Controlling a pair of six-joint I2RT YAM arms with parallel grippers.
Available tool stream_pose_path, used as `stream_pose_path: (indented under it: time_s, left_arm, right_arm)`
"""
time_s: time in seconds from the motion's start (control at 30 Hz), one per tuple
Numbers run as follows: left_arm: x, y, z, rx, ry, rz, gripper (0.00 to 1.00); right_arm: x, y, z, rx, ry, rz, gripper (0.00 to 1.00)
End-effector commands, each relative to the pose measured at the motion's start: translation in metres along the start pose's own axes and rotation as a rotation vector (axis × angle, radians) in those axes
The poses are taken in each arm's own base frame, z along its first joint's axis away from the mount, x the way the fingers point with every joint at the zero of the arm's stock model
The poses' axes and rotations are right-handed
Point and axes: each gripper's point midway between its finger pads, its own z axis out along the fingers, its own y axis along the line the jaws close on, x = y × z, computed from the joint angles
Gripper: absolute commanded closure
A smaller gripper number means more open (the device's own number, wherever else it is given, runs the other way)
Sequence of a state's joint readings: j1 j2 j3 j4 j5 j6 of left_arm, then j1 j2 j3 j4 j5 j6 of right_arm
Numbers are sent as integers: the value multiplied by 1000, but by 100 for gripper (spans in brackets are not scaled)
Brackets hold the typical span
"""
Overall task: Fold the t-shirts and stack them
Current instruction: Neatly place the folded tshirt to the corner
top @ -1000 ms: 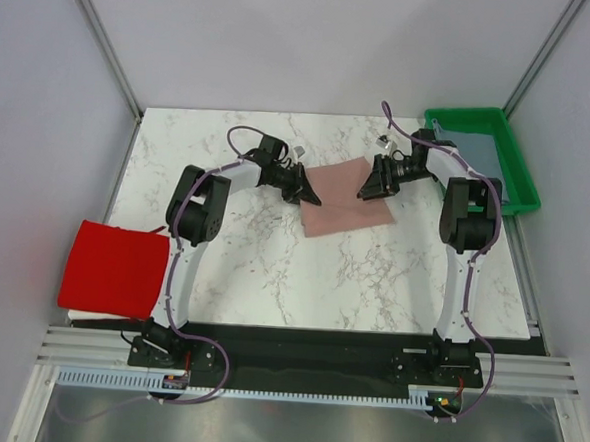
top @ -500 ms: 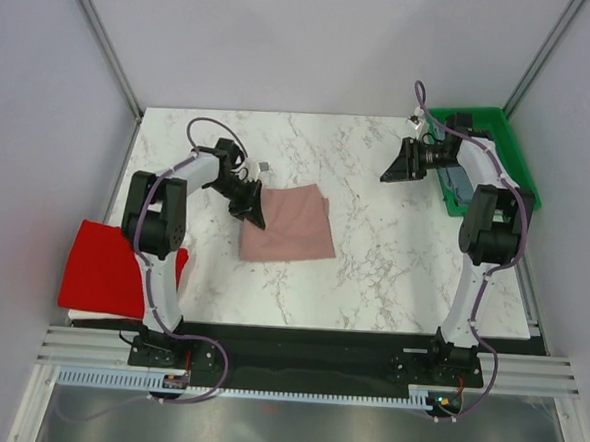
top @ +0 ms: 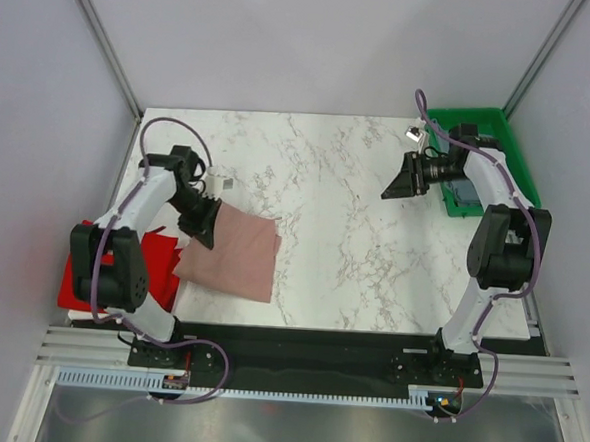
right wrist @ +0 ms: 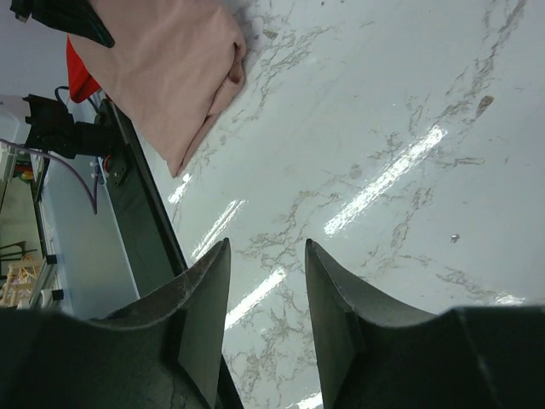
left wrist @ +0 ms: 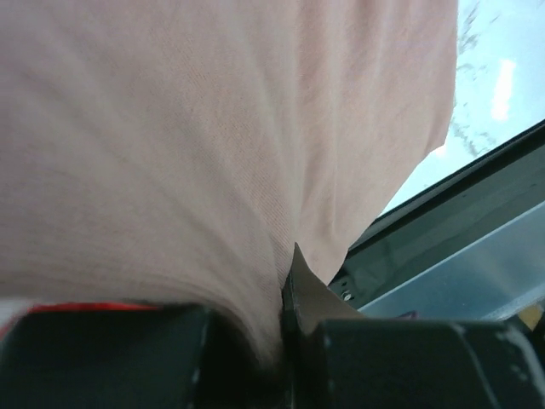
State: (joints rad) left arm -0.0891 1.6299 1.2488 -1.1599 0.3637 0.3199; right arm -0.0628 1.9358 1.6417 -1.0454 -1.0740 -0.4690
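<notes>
On the marble surface (top: 352,265), the folded pink t-shirt (top: 238,258) lies just right of the red t-shirt (top: 164,268). The left pincer (top: 204,229) is clenched on its edge nearest the red. The right pincer (top: 390,190), far right of the red, hangs released and empty.

Can't catch the whole red t-shirt (top: 165,268), half lost behind the left arm (top: 107,270) at the table's (top: 353,255) left edge.

Folded tee (top: 234,262) lower left of frame, on table (top: 373,256). Second tee (top: 75,288) just left of it, at table's left edge. Tray (top: 467,113) upper right, at table's corner.
</notes>
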Motion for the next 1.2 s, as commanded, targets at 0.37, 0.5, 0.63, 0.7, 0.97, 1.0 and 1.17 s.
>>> stream_pose_path:
  time_s: [0.37, 0.5, 0.63, 0.7, 0.97, 1.0, 1.17]
  left_arm:
    - [102, -3, -92, -286, -46, 84, 98]
    - [111, -5, -114, -353, -66, 108, 98]
    - [114, -2, -138, -441, -102, 135, 98]
    - [118, 5, -151, -522, -106, 166, 98]
    - [138, 24, -175, -671, -65, 262, 98]
    - [139, 24, -176, -673, -69, 254, 98]
    - [144, 26, -181, -695, -73, 256, 98]
  right_arm:
    - [47, 74, -25, -128, 15, -141, 43]
    - [53, 85, -32, -116, 13, -182, 42]
    - [58, 91, -37, -114, 11, -189, 41]
    - [64, 94, -38, -119, 20, -184, 41]
    - [61, 93, -41, -122, 34, -197, 41]
    - [59, 92, -42, -118, 32, -202, 40]
    - [52, 87, -40, -123, 28, -193, 40]
